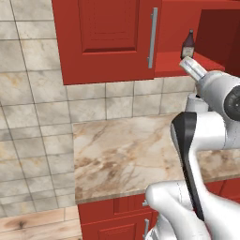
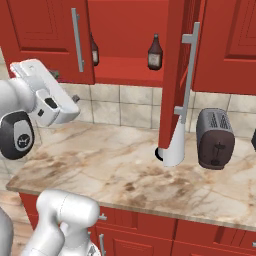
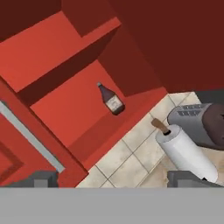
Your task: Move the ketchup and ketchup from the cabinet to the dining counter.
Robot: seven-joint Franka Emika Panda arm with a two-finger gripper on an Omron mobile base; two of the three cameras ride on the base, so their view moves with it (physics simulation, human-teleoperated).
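Tiled wall and a marbled tabletop [image 2: 125,170] sit below the open red cabinet [image 2: 45,30]. Left to right on its shelf, one ketchup bottle [image 2: 94,51] stands partly behind the left door, the second ketchup bottle [image 2: 155,53] mid-shelf. Neither seems moved yet. The fingers [image 3: 43,178] are spread apart, empty, short of the shelf. Right of the cabinet's open door stand a paper-towel roll [image 2: 172,145] and toaster [image 2: 215,139].

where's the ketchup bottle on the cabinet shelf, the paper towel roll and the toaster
ketchup bottle [image 2: 154,54]: right base view, on its pale label.
paper towel roll [image 3: 186,155]: hand view, on the white side of the roll.
toaster [image 2: 215,138]: right base view, on its dark front face.
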